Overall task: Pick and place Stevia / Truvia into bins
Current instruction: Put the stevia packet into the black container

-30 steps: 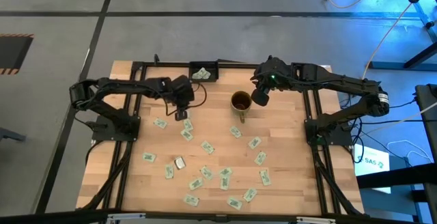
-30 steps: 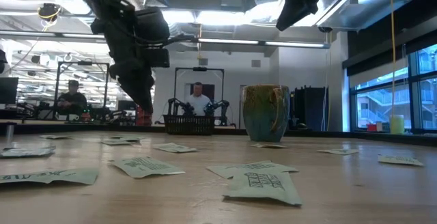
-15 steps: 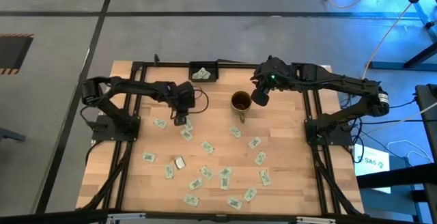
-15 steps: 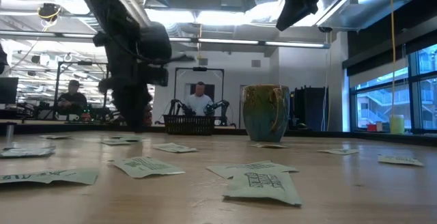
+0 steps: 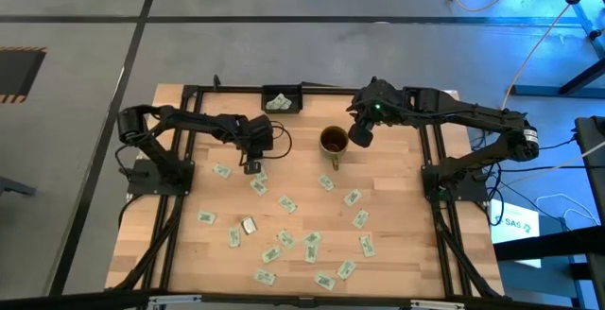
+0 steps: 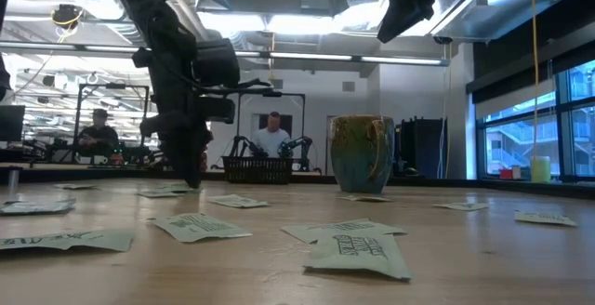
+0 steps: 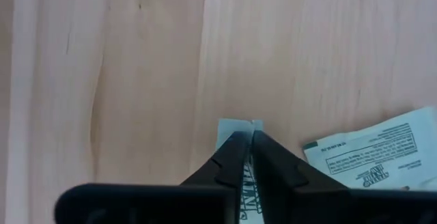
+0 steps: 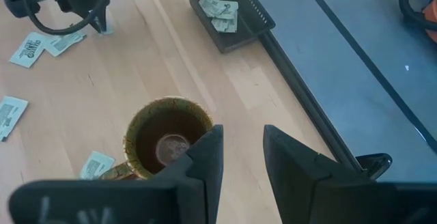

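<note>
Many white-and-green sachets lie flat and scattered over the wooden table. A black tray at the far edge holds a few sachets. The brown-gold mug stands upright right of the tray, also in the low view. My left gripper is down at the table among the far-left sachets, shut on one sachet. My right gripper hangs open above the mug's right side, holding nothing. My left gripper comes from above, pointing down, its two fingers shut together on one sachet. The sachet's short end pokes out just past the fingertips and its printed face shows between the fingers. The sachet lies flat on the wood.
Another sachet lies close beside the held one. More sachets spread toward the near edge, and a small darker packet lies among them. Black frame rails run along the table's left, right and far sides. People sit in the room beyond.
My left gripper has gone down to the table top and shifted slightly toward the near edge, ending on a sachet among the far-left ones. The right arm has kept still above the mug.
</note>
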Controlling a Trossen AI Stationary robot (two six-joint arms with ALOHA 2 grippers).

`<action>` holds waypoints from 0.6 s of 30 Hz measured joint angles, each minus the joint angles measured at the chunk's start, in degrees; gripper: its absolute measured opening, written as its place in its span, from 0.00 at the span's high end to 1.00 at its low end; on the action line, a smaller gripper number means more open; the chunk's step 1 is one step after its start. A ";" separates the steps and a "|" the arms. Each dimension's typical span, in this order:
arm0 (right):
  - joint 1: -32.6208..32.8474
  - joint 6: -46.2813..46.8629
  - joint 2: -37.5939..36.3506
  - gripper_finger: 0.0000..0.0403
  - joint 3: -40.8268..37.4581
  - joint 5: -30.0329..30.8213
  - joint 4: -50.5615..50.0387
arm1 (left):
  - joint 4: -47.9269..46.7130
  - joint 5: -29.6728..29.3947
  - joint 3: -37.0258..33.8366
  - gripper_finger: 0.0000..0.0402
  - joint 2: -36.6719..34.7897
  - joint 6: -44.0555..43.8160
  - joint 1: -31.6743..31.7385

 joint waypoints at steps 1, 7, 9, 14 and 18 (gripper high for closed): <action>0.00 0.00 0.00 0.73 0.00 0.00 -0.01 | -0.06 0.11 0.14 0.96 0.00 -0.13 0.01; 0.00 -0.05 0.00 0.73 0.00 0.01 -0.02 | -5.83 -0.01 6.12 0.99 -0.32 -1.95 0.16; 0.00 -0.18 0.00 0.73 0.00 0.01 -0.02 | -5.04 0.18 9.89 0.99 -1.54 -1.97 0.52; 0.00 -0.28 0.00 0.73 0.00 0.01 0.29 | -2.14 -1.85 17.96 0.99 -1.95 0.16 2.98; 0.00 -0.08 0.00 0.73 0.00 0.01 0.30 | 2.47 -8.06 22.24 0.99 -1.17 0.83 6.47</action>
